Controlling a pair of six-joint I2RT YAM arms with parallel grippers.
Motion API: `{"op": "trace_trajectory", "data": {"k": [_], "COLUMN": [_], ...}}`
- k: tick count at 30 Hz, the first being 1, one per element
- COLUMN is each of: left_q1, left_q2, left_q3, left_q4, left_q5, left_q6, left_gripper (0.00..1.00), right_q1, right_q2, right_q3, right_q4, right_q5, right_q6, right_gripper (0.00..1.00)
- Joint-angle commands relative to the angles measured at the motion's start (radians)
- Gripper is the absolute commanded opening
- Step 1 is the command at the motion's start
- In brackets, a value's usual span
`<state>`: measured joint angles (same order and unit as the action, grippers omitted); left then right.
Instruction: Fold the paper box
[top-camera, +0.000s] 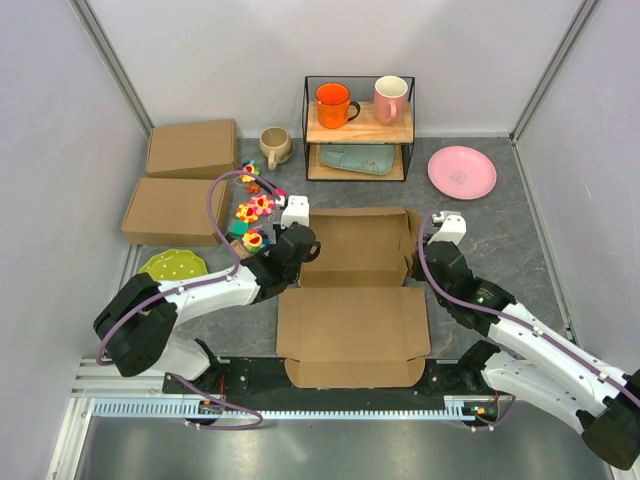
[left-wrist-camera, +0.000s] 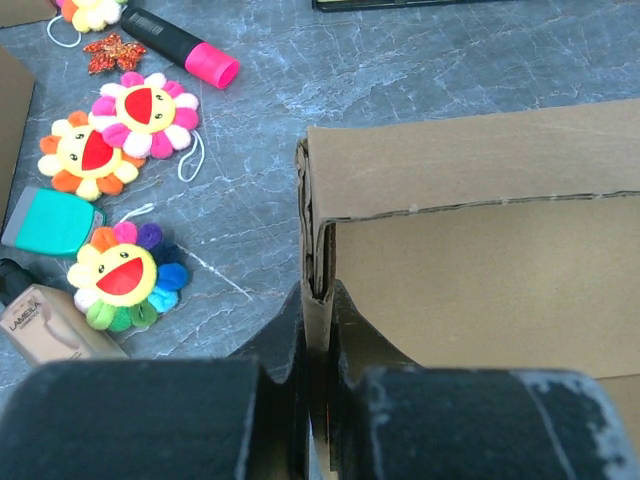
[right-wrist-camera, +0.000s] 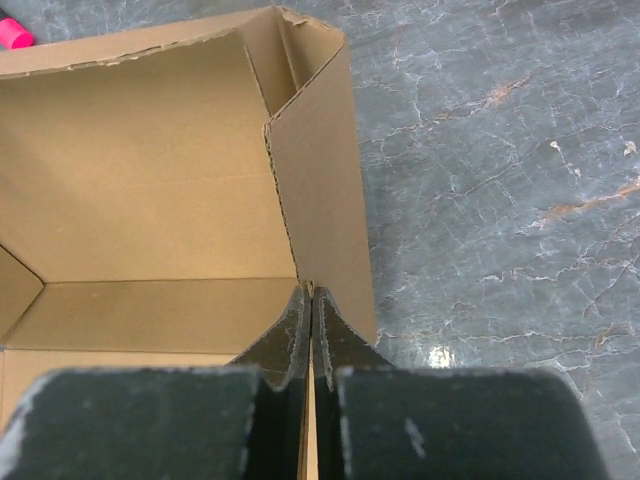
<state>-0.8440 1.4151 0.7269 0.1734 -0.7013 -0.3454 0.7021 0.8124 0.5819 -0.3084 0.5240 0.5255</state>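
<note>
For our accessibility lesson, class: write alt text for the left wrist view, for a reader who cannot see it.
The left claw pinches the upright side wall of an open brown paper box. Beside it, smiling plush flowers and a pink-capped black marker lie on the grey marbled table.

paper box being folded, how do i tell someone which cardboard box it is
On the grey table, look in front of the black wire shelf. The plain brown corrugated cardboard box there lies open; the two closed boxes sit far left.
</note>
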Motion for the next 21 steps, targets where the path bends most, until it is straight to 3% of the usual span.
{"op": "trace_trajectory", "data": {"k": [1, 11, 16, 17, 21], "left_q1": [-0.001, -0.004, -0.003, -0.003, -0.001], "left_q2": [0.036, 0.062, 0.087, 0.088, 0.1], "left_q3": [0.043, 0.031, 0.022, 0.019, 0.003], "left_q4": [-0.023, 0.084, 0.138, 0.147, 0.181], "left_q5": [0.006, 0.045, 0.042, 0.039, 0.016], "left_q6": [0.022, 0.077, 0.098, 0.103, 0.115], "left_gripper": [0.02, 0.02, 0.02, 0.02, 0.02], "right_q1": [0.002, 0.002, 0.002, 0.0, 0.002], "right_q2": [0.033, 0.171, 0.125, 0.117, 0.042], "right_q3": [0.016, -0.001, 0.019, 0.038, 0.094], "right_q4": [0.048, 0.146, 0.106, 0.092, 0.017], "right_q5": [-0.101, -0.216, -0.184, -0.176, -0.115], "right_q6": [-0.024, -0.048, -0.067, -0.073, -0.093], "right_gripper": [0.0, 0.0, 0.2, 0.31, 0.52]}}
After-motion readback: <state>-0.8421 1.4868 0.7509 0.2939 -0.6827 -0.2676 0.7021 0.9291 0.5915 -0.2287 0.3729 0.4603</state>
